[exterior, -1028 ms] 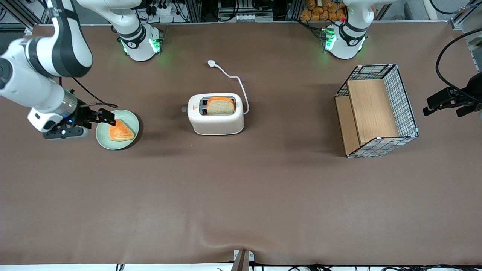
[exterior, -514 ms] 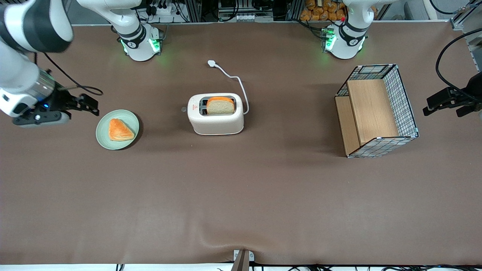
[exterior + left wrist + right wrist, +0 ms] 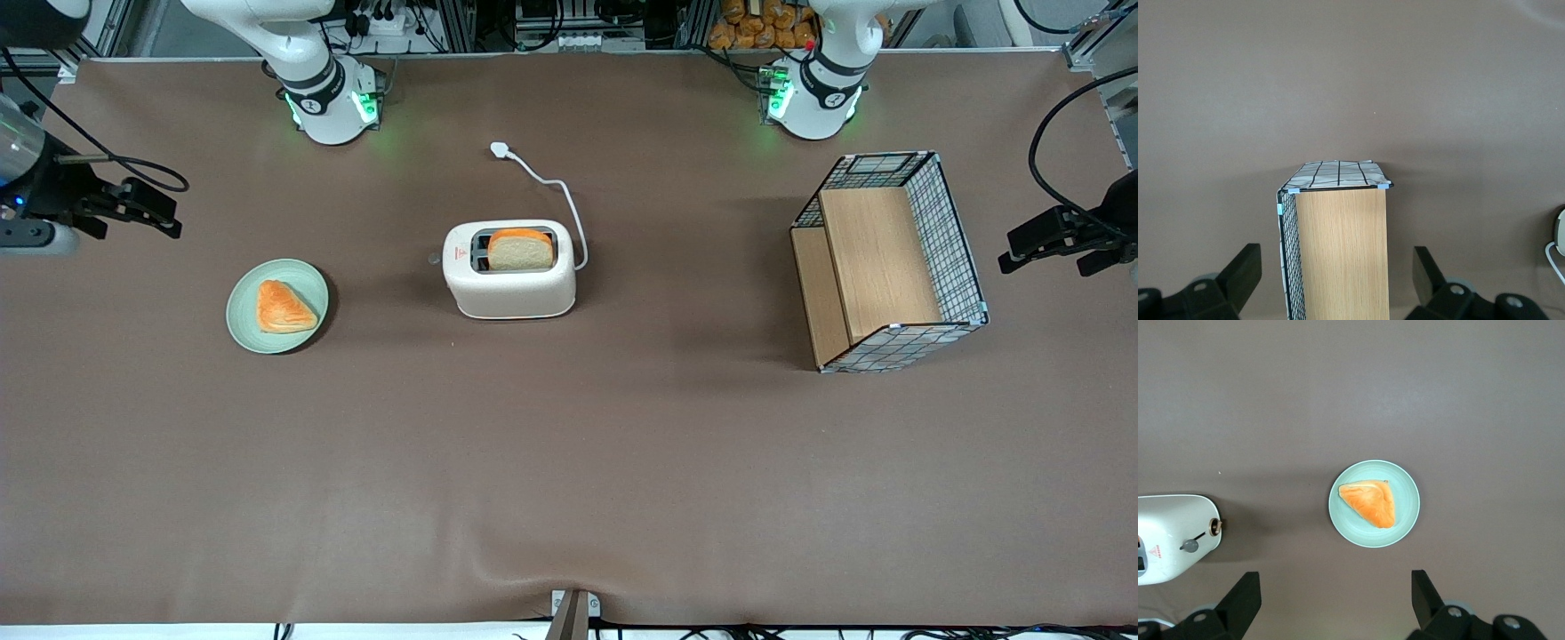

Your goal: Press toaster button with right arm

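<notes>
Claw (image 3: pixel 147 206) hovering at upper left of front frame, fingers spread, gripping nothing, well apart from toaster (image 3: pixel 509 268). Toaster sitting mid-bench (image 3: pixel 569 462), bread slice (image 3: pixel 519 251) in one slot. Toaster button (image 3: pixel 1189 545) jutting from narrow end face, apparently unpressed. Plate (image 3: pixel 244 327) with pastry (image 3: pixel 283 308) lying between.

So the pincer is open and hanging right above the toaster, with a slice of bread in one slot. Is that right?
Not quite. The open pincer hangs at the working arm's end of the table, past the green plate, not above the toaster; the front view shows this. The bread slice is in one slot.
</notes>
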Controlling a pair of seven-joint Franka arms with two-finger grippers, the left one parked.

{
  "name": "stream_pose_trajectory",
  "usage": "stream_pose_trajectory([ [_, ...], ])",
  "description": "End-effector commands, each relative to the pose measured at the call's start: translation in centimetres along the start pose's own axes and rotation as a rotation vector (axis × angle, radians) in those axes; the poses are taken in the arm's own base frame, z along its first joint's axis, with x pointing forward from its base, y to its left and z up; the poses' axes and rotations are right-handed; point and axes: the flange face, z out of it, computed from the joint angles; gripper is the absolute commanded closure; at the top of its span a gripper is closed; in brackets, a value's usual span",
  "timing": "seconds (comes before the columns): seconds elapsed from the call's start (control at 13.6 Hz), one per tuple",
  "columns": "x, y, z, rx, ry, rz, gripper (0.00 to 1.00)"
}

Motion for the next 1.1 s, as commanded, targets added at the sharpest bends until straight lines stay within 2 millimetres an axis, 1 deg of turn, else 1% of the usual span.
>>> stream_pose_trajectory([
  [0.0,0.1,0.1,-2.4,-0.005,0.030,0.025,0.00],
  [0.15,0.1,-0.1,-3.7,-0.004,0.047,0.022,0.00],
  [0.44,0.1,-0.4,-4.3,0.051,0.038,0.031,0.00],
  [0.59,0.6,-0.6,-5.2,0.046,0.029,0.027,0.00],
  [0.81,1.0,-0.2,-5.3,0.035,0.019,0.032,0.00],
  [0.95,1.1,0.0,-5.0,0.035,0.012,0.025,0.00],
  [1.03,1.4,0.0,-4.4,0.034,0.001,0.028,0.00],
])
